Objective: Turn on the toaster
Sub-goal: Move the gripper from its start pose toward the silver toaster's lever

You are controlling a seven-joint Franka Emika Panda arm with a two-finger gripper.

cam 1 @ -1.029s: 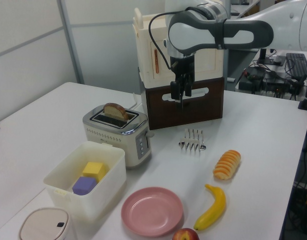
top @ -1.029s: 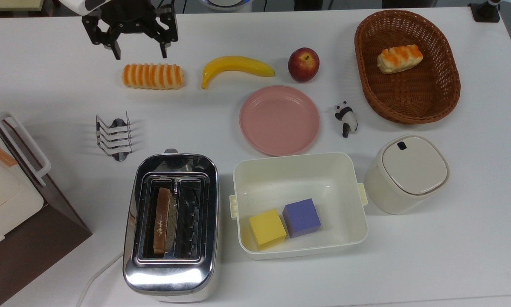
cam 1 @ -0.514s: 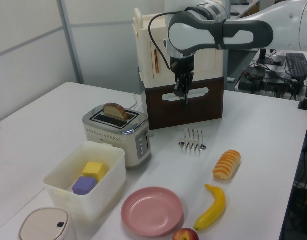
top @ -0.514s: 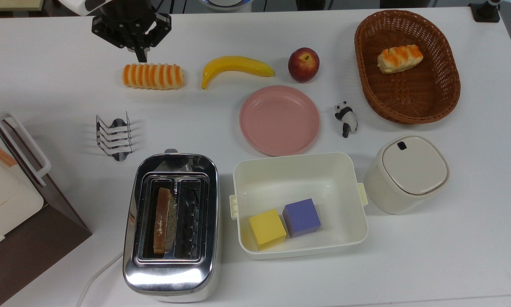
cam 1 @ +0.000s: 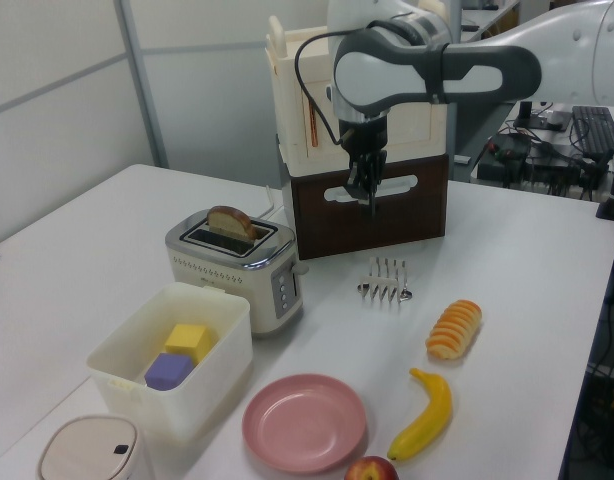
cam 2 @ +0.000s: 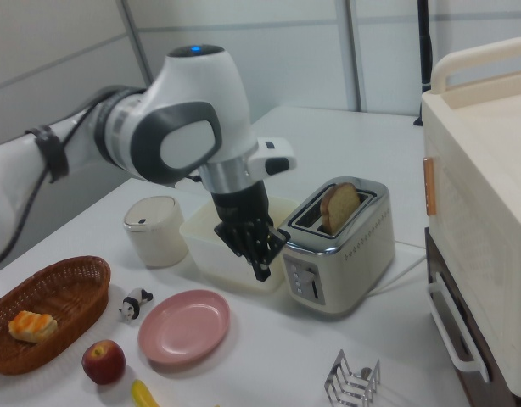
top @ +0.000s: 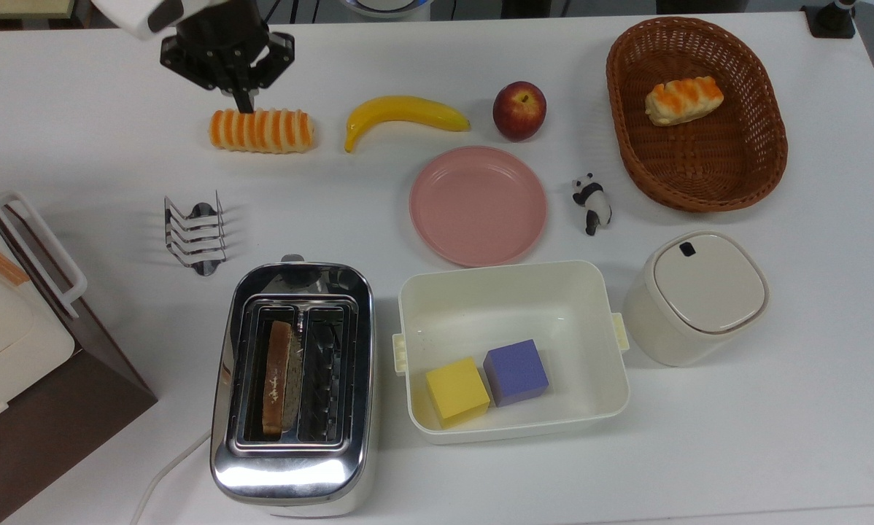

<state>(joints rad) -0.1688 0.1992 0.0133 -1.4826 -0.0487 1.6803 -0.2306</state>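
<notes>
The chrome two-slot toaster [top: 291, 445] stands at the table's near edge in the top view, with a slice of toast [top: 278, 379] upright in the slot on the top view's left. Its small lever knob [top: 292, 259] sticks out of the end facing the wire rack. The toaster [cam 1: 249, 262] sits mid-table in the left view, and the toaster [cam 2: 355, 248] is also in the right view. My gripper [top: 246, 106] hangs shut with nothing in it, high over the far side of the table, just above the striped roll, well away from the toaster. The gripper [cam 1: 371, 203] points straight down; in the right view the gripper [cam 2: 261, 272] overlaps the toaster's front.
A striped bread roll [top: 261, 130], banana [top: 403, 115], apple [top: 519, 110] and pink plate [top: 478, 205] lie along the far side. A wire toast rack [top: 195, 233] stands between gripper and toaster. A white bin [top: 511, 292] holds two cubes. A brown-and-white appliance [top: 21, 343] is at the top view's left.
The gripper's fingers were spread a second ago and are now closed together. The gripper has shifted slightly toward the striped roll in the top view.
</notes>
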